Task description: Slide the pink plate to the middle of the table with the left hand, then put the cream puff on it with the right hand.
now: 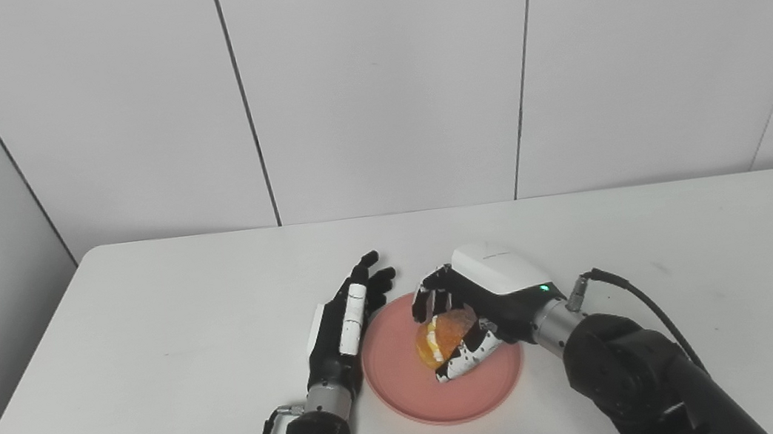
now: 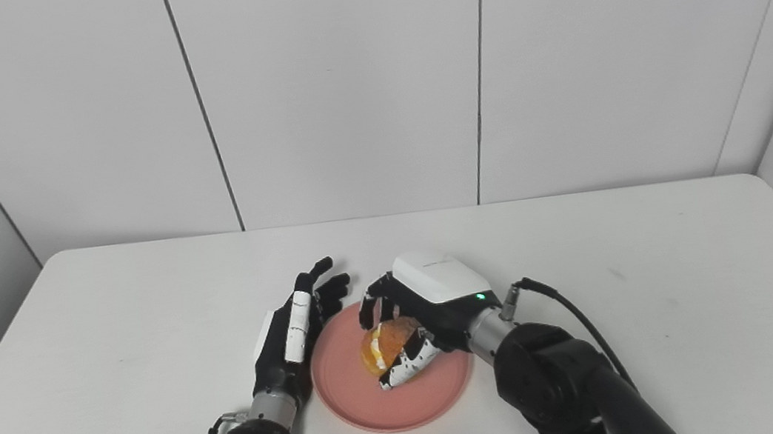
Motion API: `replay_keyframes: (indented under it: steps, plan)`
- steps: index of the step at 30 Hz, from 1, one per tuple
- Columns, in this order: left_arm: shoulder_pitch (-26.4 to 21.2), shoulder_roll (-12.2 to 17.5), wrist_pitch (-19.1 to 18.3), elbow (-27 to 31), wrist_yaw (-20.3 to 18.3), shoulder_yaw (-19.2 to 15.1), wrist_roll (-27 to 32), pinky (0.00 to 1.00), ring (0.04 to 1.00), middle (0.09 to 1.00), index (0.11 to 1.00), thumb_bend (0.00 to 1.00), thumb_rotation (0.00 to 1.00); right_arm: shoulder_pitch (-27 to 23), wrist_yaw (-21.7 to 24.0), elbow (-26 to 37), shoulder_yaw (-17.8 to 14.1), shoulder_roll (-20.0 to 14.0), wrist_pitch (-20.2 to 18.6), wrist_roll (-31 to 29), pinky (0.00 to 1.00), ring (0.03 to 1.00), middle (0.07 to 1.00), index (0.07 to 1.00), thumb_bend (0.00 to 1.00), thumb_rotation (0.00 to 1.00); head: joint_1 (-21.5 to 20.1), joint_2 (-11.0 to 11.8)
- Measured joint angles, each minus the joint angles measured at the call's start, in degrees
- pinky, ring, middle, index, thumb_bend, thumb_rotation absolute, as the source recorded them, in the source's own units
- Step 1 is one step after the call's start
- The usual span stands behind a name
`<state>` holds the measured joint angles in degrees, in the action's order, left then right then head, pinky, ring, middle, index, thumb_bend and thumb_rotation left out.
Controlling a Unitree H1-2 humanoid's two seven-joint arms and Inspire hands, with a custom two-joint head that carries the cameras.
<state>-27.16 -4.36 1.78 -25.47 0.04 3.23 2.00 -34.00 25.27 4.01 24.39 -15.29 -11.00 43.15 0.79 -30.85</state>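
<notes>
The pink plate point(image 1: 409, 386) lies near the table's front edge, around the middle. My right hand point(image 1: 477, 306) hovers over it, shut on the golden cream puff point(image 1: 441, 337), which shows between the fingers and thumb just above the plate's surface. Whether the puff touches the plate I cannot tell. My left hand point(image 1: 344, 320) rests open beside the plate's left rim, fingers stretched toward the back, holding nothing.
The white table point(image 1: 147, 330) stretches wide on both sides and behind the plate. White wall panels stand at its far edge. A black cable point(image 1: 636, 296) loops from my right wrist.
</notes>
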Motion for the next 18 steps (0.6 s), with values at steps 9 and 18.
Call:
replay_keyframes:
  steps: [9,18]
  plan:
    - [-0.1,-0.3,0.1,-0.3,0.2,0.2,0.0,0.83,0.82,0.805,0.803,0.76,0.97,-0.4,-1.7,-5.5,0.8,1.3,1.0,0.5,0.28,0.388,0.456,0.529,0.52,0.0,1.1,0.1]
    - [-0.3,-0.5,0.1,-0.6,0.2,0.3,0.0,0.81,0.819,0.808,0.78,0.74,0.97,-0.8,-4.0,-10.0,0.9,1.8,2.0,0.2,0.27,0.38,0.457,0.529,0.51,0.0,1.2,0.1]
